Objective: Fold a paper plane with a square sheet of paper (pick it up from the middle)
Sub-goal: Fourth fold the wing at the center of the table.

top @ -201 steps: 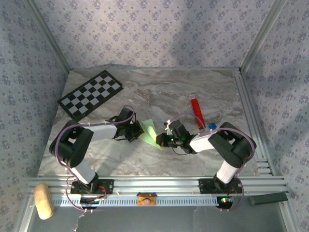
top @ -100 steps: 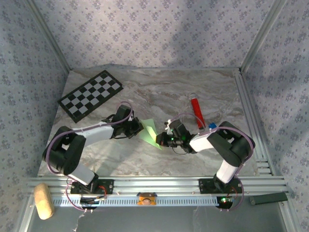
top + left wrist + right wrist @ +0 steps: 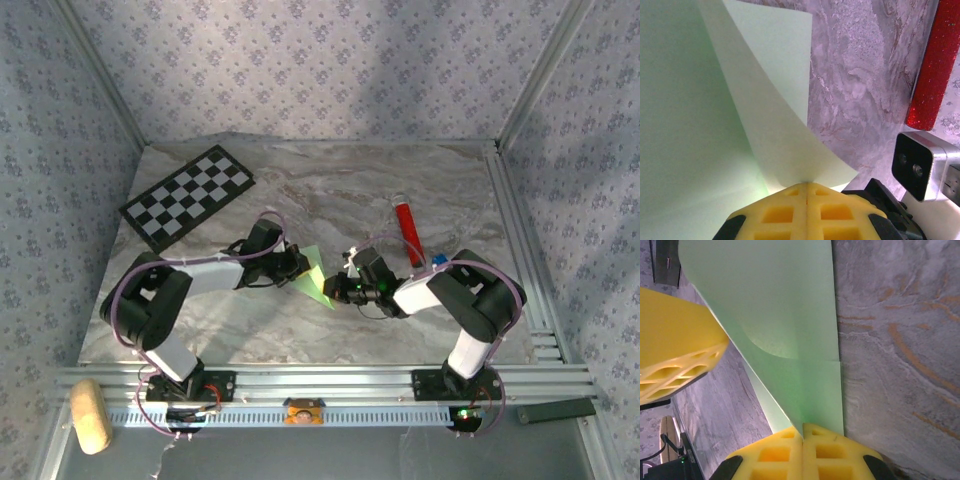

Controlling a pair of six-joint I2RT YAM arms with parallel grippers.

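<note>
Being pinched by the closed right tool, the paper (image 3: 312, 272) is held curled at mid-tabletop (image 3: 300, 200), between left tool (image 3: 297, 266) and right tool (image 3: 333, 292), equally near both.

Pale blue-grey walls (image 3: 320, 70) with a small flower print stand across the upper frame. Below them lies a grey marbled tabletop (image 3: 330, 190), edged by aluminium rails (image 3: 330, 380) along the bottom.

The yellow-padded right claw (image 3: 802, 434) pinches the curled light green paper sheet (image 3: 775, 305) over the grey marble table (image 3: 890, 340), the left claw (image 3: 677, 357) alongside.
</note>
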